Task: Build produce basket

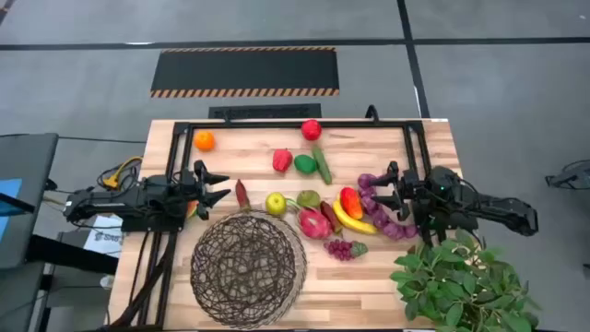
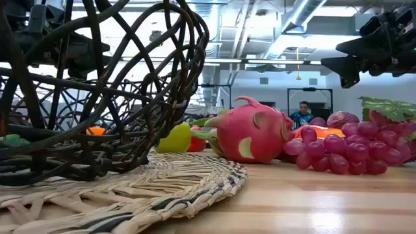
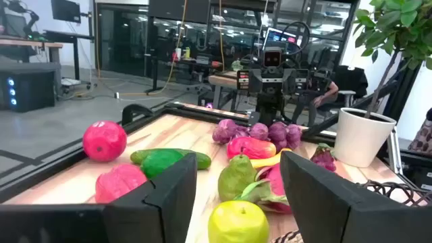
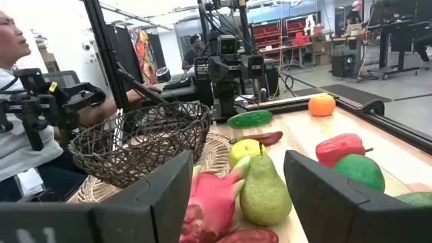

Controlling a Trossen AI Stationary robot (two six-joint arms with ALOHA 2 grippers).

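Observation:
The dark woven wire basket (image 1: pixel 247 267) rests on a straw mat at the table's near middle; it also shows in the right wrist view (image 4: pixel 138 142). The produce lies on the table beyond it: orange (image 1: pixel 204 140), red apple (image 1: pixel 312 129), red pepper (image 1: pixel 282 160), cucumber (image 1: pixel 322 164), yellow-green apple (image 1: pixel 275 203), pear (image 1: pixel 309 198), pink dragonfruit (image 1: pixel 313 222), banana (image 1: pixel 351 221), grapes (image 1: pixel 343 248). My left gripper (image 1: pixel 218 187) is open and empty at the basket's far left. My right gripper (image 1: pixel 383 189) is open and empty, right of the produce.
A leafy green plant (image 1: pixel 458 281) in a white pot stands at the table's near right corner. A dark frame (image 1: pixel 295 124) borders the far and side edges. A purple string of round pieces (image 1: pixel 383 217) lies by my right gripper. A person sits beyond the table's left side (image 4: pixel 13 88).

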